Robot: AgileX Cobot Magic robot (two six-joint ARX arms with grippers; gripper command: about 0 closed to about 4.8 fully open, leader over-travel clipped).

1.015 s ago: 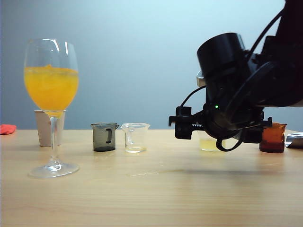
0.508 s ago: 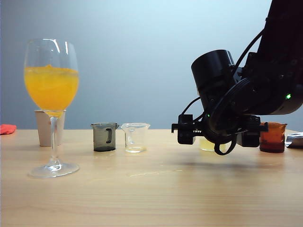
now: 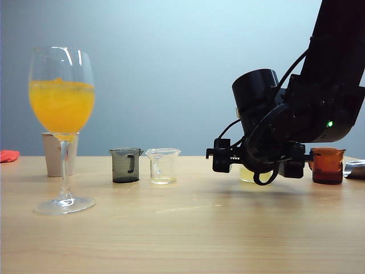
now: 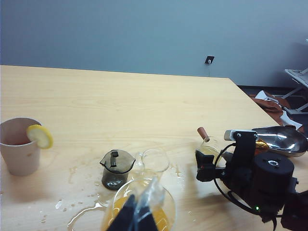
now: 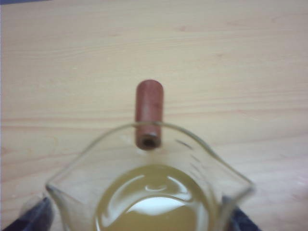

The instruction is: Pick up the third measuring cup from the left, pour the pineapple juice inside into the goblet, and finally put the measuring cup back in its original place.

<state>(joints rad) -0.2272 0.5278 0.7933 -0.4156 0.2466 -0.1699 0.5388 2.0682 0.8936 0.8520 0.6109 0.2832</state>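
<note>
At the right of the exterior view, the right gripper (image 3: 256,161) was seen low over the counter (image 3: 182,228), its jaws spread wide and nothing gripped between them. The third measuring cup (image 3: 250,173) stood directly behind it, largely masked by the black housing, so that only a pale yellow sliver of the pineapple juice (image 3: 247,174) could be made out. The goblet (image 3: 61,128) stood well apart at 9 o'clock from the gripper, already holding deep orange drink. An amber cup (image 3: 328,165) stood just at 3 o'clock of the gripper. The left gripper was not shown in this view.

From the left wrist view, the right gripper (image 4: 215,161) was seen around the third measuring cup (image 4: 210,146), whose brown handle (image 4: 203,132) pointed away from the arm toward 11 o'clock. The left gripper (image 4: 137,219) was cut off at the lower edge, dark fingers overlapping the goblet (image 4: 144,202); whether it was apart or together could not be told. The right arm was judged far the nearer to the cup.

Through the right wrist view, the third measuring cup (image 5: 149,192) filled the lower frame, the pineapple juice (image 5: 154,202) inside, the brown handle (image 5: 148,113) lying straight ahead at 12 o'clock. Dark fingertips (image 5: 33,219) were glimpsed either side of the cup, clear of the glass. The cup's base was cut off.
</note>
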